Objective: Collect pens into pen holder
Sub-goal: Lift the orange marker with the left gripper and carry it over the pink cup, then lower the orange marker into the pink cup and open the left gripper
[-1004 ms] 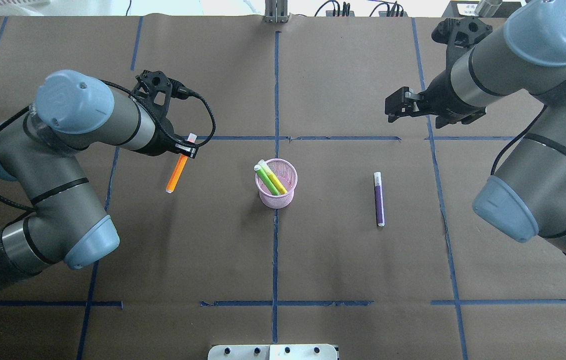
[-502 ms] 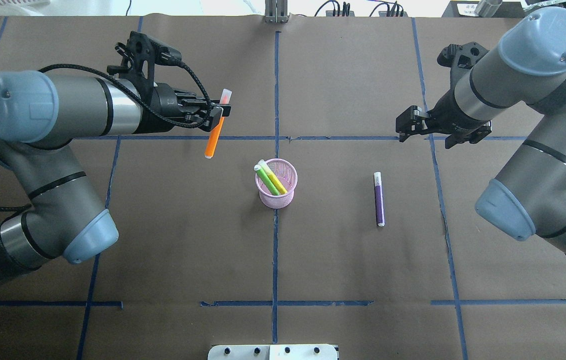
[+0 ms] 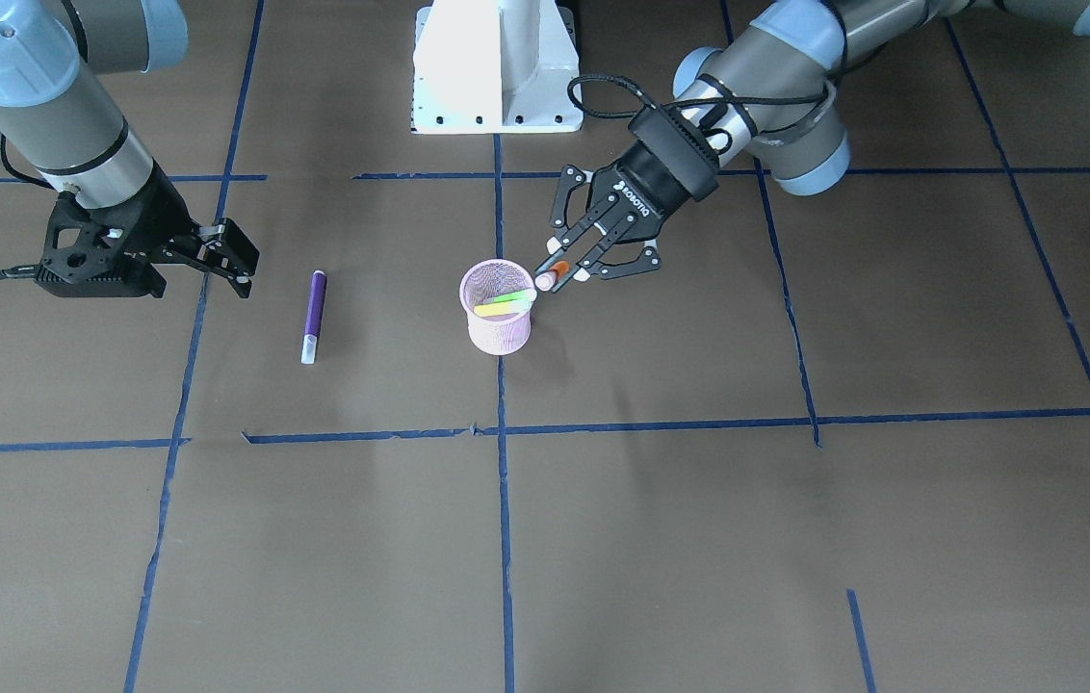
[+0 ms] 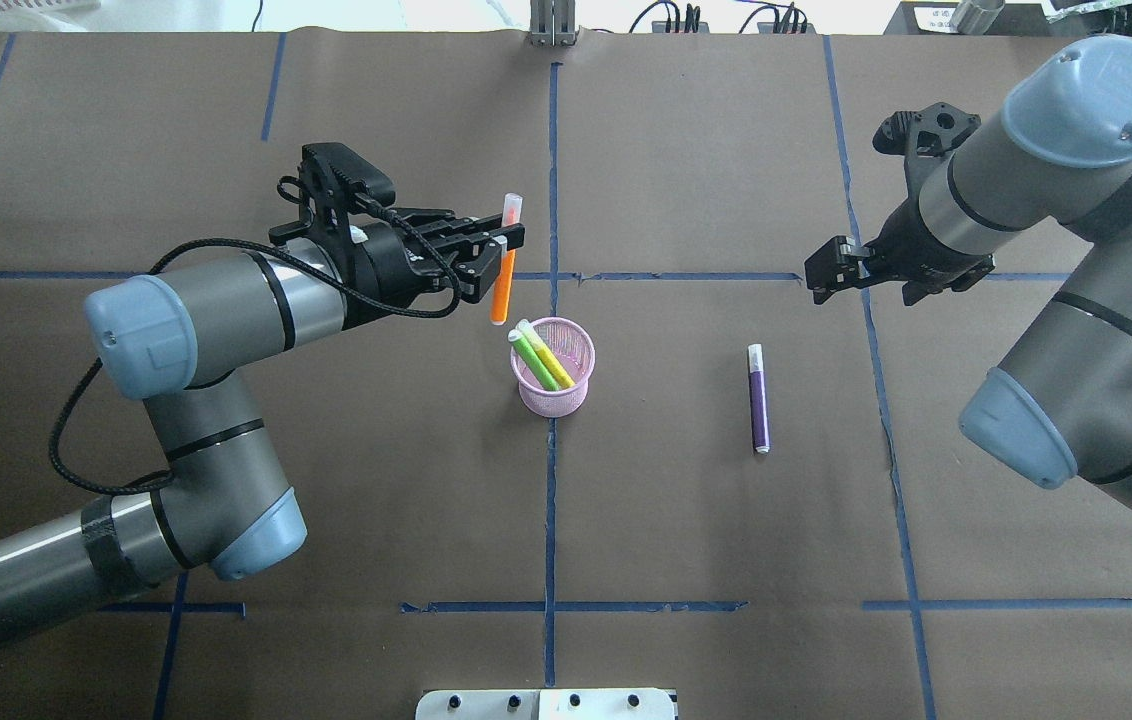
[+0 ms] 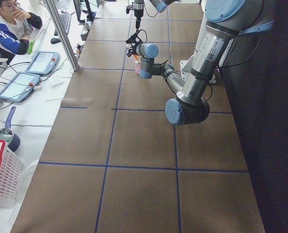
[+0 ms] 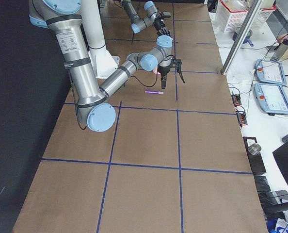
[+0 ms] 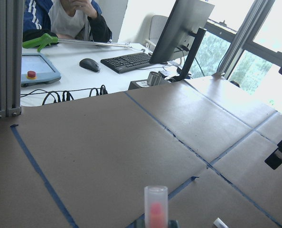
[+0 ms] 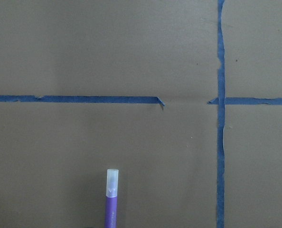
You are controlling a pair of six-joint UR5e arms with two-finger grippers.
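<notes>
My left gripper (image 4: 506, 248) is shut on the orange pen (image 4: 501, 290), whose pale cap end points away from the robot. The pen hangs just beyond the left rim of the pink mesh pen holder (image 4: 581, 392), apart from it. From the front, the orange pen (image 3: 555, 273) and left gripper (image 3: 566, 269) sit right beside the pen holder (image 3: 499, 334). A green pen (image 4: 532, 357) and a yellow one (image 4: 557, 369) lean inside the cup. The purple pen (image 4: 758, 400) lies flat on the table to the holder's right. My right gripper (image 4: 819, 281) hovers open beyond the purple pen (image 8: 111, 205).
Blue tape lines (image 4: 551, 500) grid the brown table. The white robot base (image 3: 497, 67) stands at the near edge. A metal post (image 4: 553, 25) rises at the far edge. A person (image 5: 8, 22) sits at a desk with a keyboard (image 7: 126, 61), tablets and a basket (image 5: 1, 179).
My left arm has swung right with the orange pen, from the table's left side to just beside the pen holder. The right gripper has shifted slightly toward the purple pen.
</notes>
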